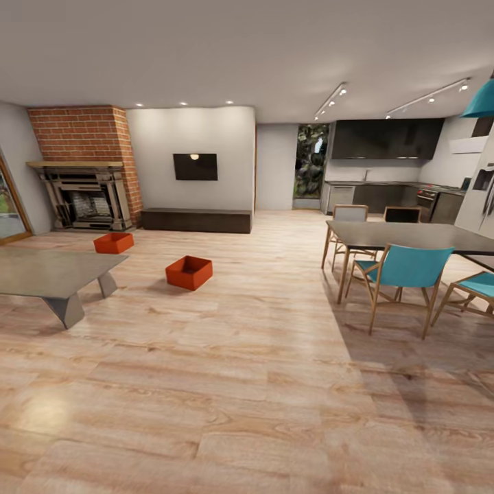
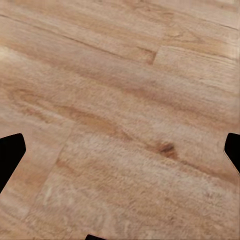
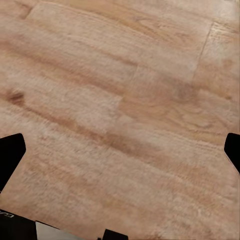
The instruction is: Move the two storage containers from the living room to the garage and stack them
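Head view looks across the living room's light wood plank floor [image 1: 247, 384]. Two orange-red storage containers sit on the planks, well apart from each other: the nearer container [image 1: 189, 272] lies just beyond the grey coffee table [image 1: 51, 273], and the farther container [image 1: 114, 242] rests near the brick fireplace [image 1: 86, 175]. Both are upright and lidless. A dark low cabinet [image 1: 196, 220] runs under a wall screen [image 1: 195, 167]. At the right stands a dining table [image 1: 412, 237] with teal chairs [image 1: 405, 271] around it.

Left wrist view shows the left end effector [image 2: 120, 155] over bare planks, its dark fingertips [image 2: 10, 150] at opposite edges, spread wide with nothing between them. Right wrist view shows the right end effector [image 3: 120, 155] likewise spread wide over planks, fingertips [image 3: 10, 150] far apart, holding nothing.
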Available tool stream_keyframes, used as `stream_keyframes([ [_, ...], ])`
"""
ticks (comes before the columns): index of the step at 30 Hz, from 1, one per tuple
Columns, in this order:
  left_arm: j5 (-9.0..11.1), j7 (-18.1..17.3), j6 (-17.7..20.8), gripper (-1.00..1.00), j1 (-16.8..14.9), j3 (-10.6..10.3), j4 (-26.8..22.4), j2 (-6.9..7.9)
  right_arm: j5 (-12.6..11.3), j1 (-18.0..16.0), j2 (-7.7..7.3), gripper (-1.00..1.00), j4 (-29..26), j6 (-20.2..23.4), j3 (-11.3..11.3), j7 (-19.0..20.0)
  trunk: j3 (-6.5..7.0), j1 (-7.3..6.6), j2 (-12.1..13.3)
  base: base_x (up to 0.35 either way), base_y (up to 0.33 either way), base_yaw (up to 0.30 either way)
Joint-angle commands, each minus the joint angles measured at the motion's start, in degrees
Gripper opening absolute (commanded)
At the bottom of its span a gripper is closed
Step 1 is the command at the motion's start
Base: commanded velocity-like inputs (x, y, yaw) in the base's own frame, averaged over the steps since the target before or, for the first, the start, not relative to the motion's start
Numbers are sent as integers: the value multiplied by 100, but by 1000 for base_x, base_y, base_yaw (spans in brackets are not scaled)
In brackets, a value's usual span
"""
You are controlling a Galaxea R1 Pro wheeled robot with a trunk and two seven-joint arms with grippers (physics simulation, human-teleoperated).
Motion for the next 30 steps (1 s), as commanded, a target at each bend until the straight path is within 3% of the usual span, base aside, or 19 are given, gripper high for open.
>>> stream_keyframes([
  [1, 42, 2, -16, 100, -3, -21, 2, -1, 1, 2, -2, 100, -9, -5, 1, 17, -5, 4, -2, 325, -60, 0],
  [30, 42, 2, -16, 100, -3, -21, 2, 4, -5, 2, -2, 100, -9, -5, 1, 17, -5, 4, -2, 325, -76, 0],
])
